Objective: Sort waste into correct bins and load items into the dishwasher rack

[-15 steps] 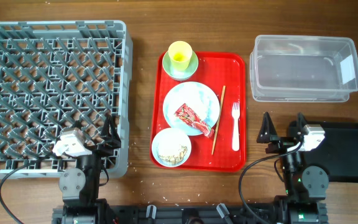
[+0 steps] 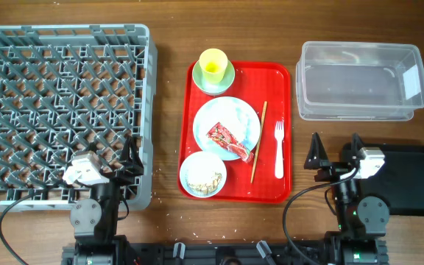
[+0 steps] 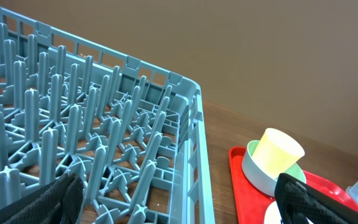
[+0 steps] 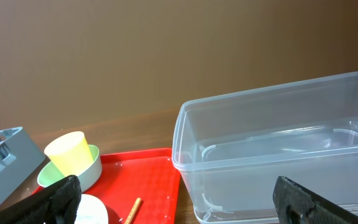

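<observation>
The grey dishwasher rack [image 2: 65,31] fills the left. On the red serving tray [image 2: 271,81] stand a yellow cup [image 2: 213,64] in a pale-green dish [image 2: 225,81], a light-blue plate [image 2: 223,118] with the red wrapper [image 2: 229,141], a light-blue bowl [image 2: 188,184] holding rice scraps [image 2: 203,179], a white fork [image 2: 278,149] and a wooden stick [image 2: 258,141]. A white napkin lies on the plate. My left gripper [image 2: 112,158] is open over the rack's near right corner. My right gripper [image 2: 336,147] is open, right of the red tray.
The clear tub [image 2: 359,81] sits at the far right, with the black tray [image 2: 418,184] in front of it beside the right arm. The left wrist view shows rack pegs [image 3: 104,124] and the cup [image 3: 278,149]; the right wrist view shows the tub [image 4: 278,149].
</observation>
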Action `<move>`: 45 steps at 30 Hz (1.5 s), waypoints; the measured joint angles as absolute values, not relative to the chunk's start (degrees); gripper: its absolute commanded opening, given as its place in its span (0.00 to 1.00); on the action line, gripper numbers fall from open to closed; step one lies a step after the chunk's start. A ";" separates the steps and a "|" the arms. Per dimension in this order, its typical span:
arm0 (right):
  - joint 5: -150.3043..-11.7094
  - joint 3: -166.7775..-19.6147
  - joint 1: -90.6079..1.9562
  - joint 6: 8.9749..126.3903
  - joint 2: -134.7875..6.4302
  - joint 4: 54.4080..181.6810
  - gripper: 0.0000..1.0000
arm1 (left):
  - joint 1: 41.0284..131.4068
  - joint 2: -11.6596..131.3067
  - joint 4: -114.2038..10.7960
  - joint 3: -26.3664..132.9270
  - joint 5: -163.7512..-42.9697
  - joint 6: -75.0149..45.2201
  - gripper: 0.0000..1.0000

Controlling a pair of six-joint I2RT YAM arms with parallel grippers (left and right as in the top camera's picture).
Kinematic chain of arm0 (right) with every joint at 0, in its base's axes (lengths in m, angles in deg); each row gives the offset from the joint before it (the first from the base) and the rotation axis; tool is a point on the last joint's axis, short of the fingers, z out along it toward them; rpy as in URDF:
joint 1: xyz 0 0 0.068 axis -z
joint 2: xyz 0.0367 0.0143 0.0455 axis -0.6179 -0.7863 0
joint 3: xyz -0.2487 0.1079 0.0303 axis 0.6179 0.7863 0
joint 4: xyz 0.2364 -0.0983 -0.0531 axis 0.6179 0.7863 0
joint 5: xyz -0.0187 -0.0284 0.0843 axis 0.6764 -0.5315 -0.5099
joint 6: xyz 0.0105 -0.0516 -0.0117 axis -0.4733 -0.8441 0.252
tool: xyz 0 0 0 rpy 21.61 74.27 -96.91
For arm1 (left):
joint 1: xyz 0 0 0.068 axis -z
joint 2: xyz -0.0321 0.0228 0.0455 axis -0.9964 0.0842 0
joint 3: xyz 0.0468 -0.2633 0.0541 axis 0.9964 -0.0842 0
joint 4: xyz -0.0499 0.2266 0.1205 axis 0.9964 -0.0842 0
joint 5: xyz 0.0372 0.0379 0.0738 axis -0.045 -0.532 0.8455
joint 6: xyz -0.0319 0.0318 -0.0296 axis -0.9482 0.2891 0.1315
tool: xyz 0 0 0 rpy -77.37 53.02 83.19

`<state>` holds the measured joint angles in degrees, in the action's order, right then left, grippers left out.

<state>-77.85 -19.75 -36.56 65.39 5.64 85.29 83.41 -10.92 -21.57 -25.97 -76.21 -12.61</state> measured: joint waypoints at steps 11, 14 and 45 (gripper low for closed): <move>-77.85 -19.75 -36.56 65.39 5.64 85.29 1.00 | 83.41 -10.92 -21.57 -25.97 -76.21 -12.61 1.00; -77.85 -19.75 -36.56 65.39 5.64 85.29 1.00 | 83.41 -10.92 -21.57 -25.97 -76.21 -12.61 1.00; -77.85 -19.68 -36.56 65.39 5.49 85.38 1.00 | 84.94 29.02 -68.33 35.77 -110.70 -11.08 1.00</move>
<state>-77.85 -19.68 -36.56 65.39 5.49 85.38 84.94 29.02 -68.33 35.77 -110.70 -11.08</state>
